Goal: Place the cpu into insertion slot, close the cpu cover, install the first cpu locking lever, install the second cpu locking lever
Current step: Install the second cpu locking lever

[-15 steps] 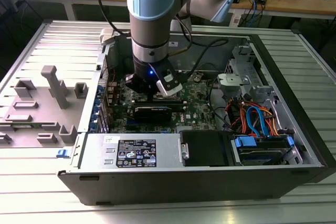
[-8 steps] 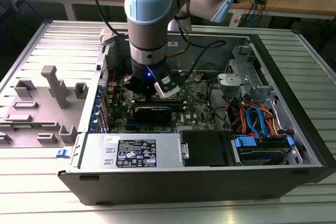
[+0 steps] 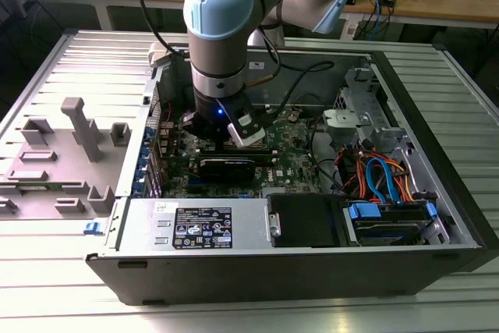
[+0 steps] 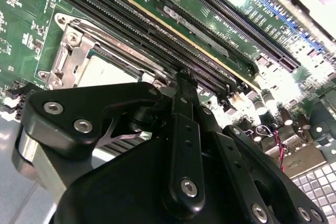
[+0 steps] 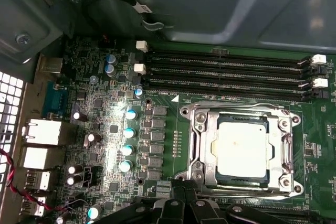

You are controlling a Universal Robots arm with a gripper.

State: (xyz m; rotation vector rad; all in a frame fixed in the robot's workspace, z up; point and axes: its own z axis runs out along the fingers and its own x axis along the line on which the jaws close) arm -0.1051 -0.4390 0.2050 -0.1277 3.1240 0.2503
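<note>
Arm is down inside the open PC case [image 3: 437, 216], centre-left of the exterior view, tool [image 3: 234, 132] low over the motherboard [image 3: 292, 157]. The tool is shut; it holds nothing that I can see. First wrist view: cpu [image 5: 242, 147] seated in the insertion slot [image 5: 210, 179], lower right of frame, cpu cover [image 5: 239, 114] down flat around it, chip showing through the window. Memory slots [image 5: 226, 72] run just beside the socket. Second wrist view: tool body [image 4: 184, 145] fills the lower frame, cpu [image 4: 102, 74] and cover [image 4: 71, 51] at mid-left, partly hidden behind it.
</note>
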